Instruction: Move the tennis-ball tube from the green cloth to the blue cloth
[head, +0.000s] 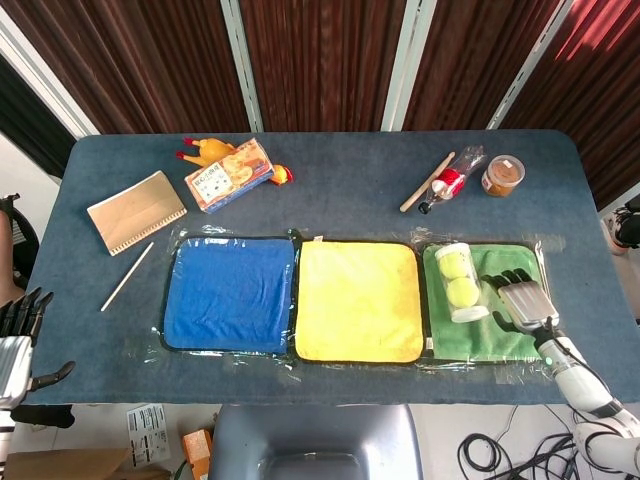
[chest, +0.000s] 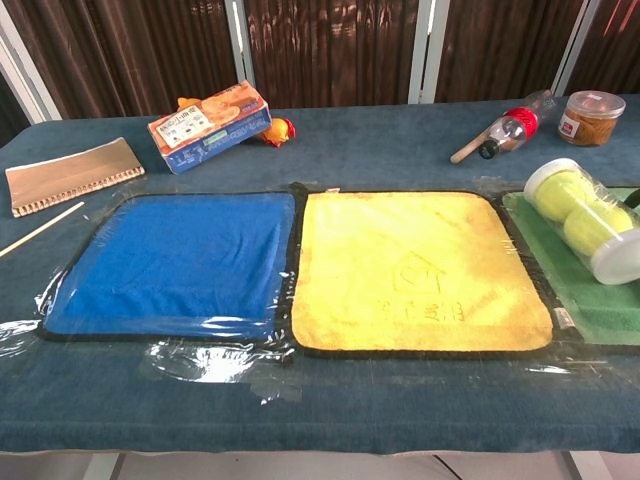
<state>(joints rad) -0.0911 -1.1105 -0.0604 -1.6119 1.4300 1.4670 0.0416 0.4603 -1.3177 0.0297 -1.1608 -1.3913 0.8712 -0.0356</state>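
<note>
One tennis-ball tube (head: 460, 282), clear, lying on its side on the green cloth (head: 505, 335) near the right end of the tabletop (head: 350, 190), cap toward the front edge. Right robot hand (head: 520, 298): fingers spread, just beside the tube on its right side; in contact with it. Left robot hand (head: 18, 340): fingers spread, holding nothing, off the front-left corner. Blue cloth (head: 230, 292): bare, well apart, beyond the yellow cloth (head: 357, 300). Step judged: pushing the tube leftward, tube not lifted. Next move calls for pushing the tube further leftward over the yellow cloth.
</note>
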